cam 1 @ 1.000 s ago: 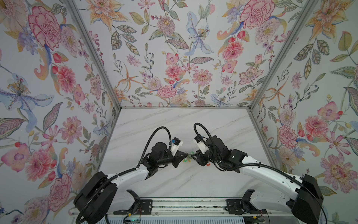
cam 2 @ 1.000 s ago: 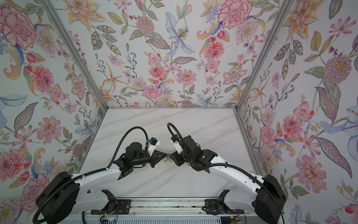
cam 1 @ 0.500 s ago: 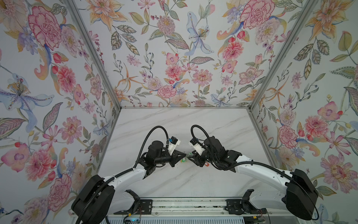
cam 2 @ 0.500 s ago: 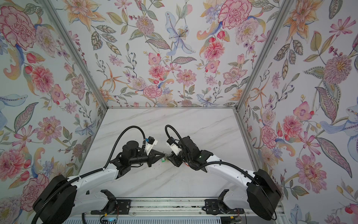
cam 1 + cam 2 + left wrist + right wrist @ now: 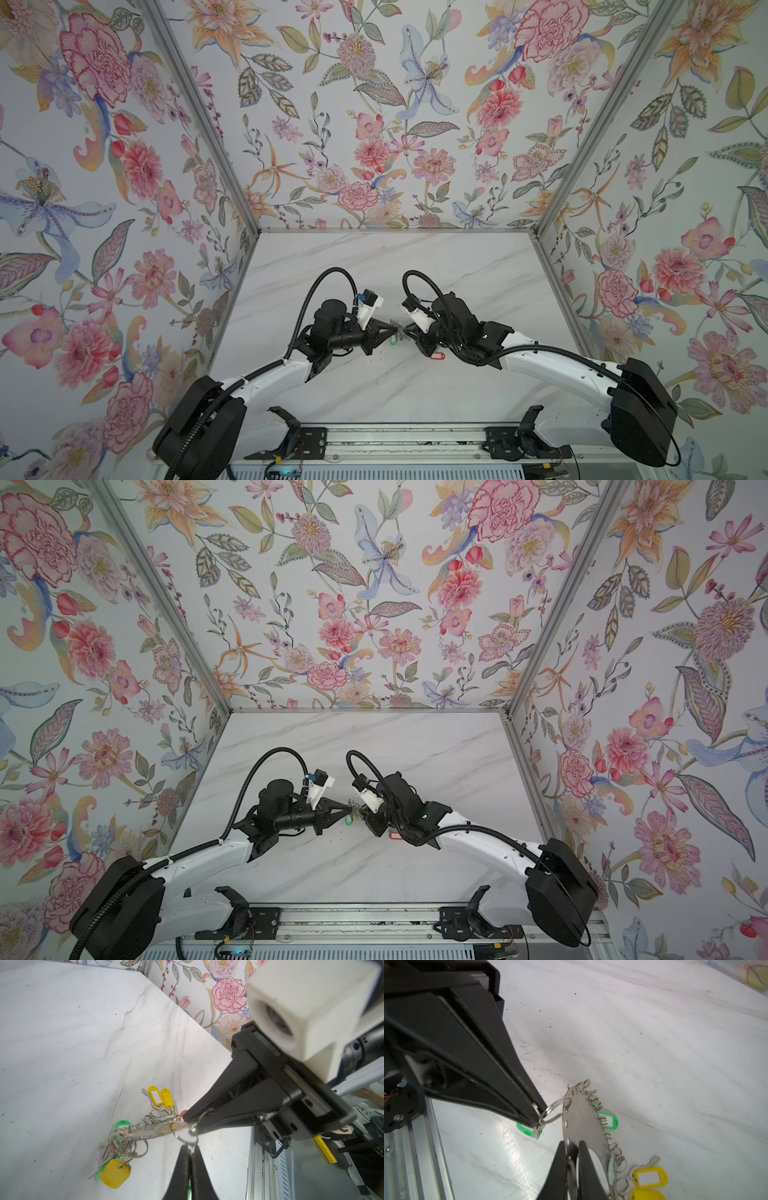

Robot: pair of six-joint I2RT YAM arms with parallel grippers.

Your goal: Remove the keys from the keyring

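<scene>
We see left hand (image 5: 538,1120) pinched shut on wire ring (image 5: 556,1110), green tag (image 5: 525,1130) just below its tips. Ring threads hole in keyring (image 5: 581,1122), held tilted between hands, off surface (image 5: 654,1043). Then right hand (image 5: 572,1144) clamped on keyring rim. We reckon: left holds steady, right turns keyring, no yanking. Hands tip-to-tip, near level.

Near the middle of the marble worktop (image 5: 374,257), somewhat toward its front edge, the left gripper (image 5: 394,331) and right gripper (image 5: 408,333) meet tip to tip at the small silvery keyring (image 5: 400,329), a green-tagged key (image 5: 393,341) just beside it and a red-orange tag (image 5: 437,355) lying just frontward of the right gripper.
</scene>
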